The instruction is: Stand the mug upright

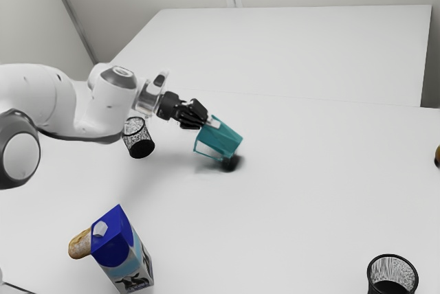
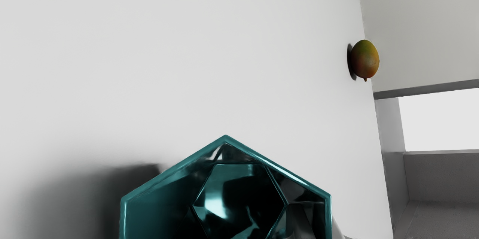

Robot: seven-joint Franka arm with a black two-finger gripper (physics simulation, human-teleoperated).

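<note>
The teal mug (image 1: 223, 139) hangs at a slant over the desk (image 1: 309, 150), its mouth turned toward the arm and its base pointing down and toward the exterior view's right. A dark shadow lies close under the base; whether any edge touches down, I cannot tell. The jaws (image 1: 208, 121) look clamped on the mug's wall near the rim, with one finger inside the mouth and the other outside.

The step in hand, as I judge it, is to bring the mug's base level. That calls for a slow roll of the wrist with the grip kept firm, because a hold on one thin, slick-looking wall may let the mug pivot. The handle (image 1: 196, 142) juts toward the exterior view's left and should stay free of the desk as the mug swings. Best to lower it until the whole base sits flat, then part the jaws gently and back off along the wall, so the inner finger does not drag the rim over.

Nearest is a black mesh cup (image 1: 139, 144) toward the exterior view's left, worth sparing from the elbowing arm. A milk carton (image 1: 127, 253), bread (image 1: 80, 244), a second mesh cup (image 1: 392, 277) and a mango (image 2: 365, 59) stand well apart.
</note>
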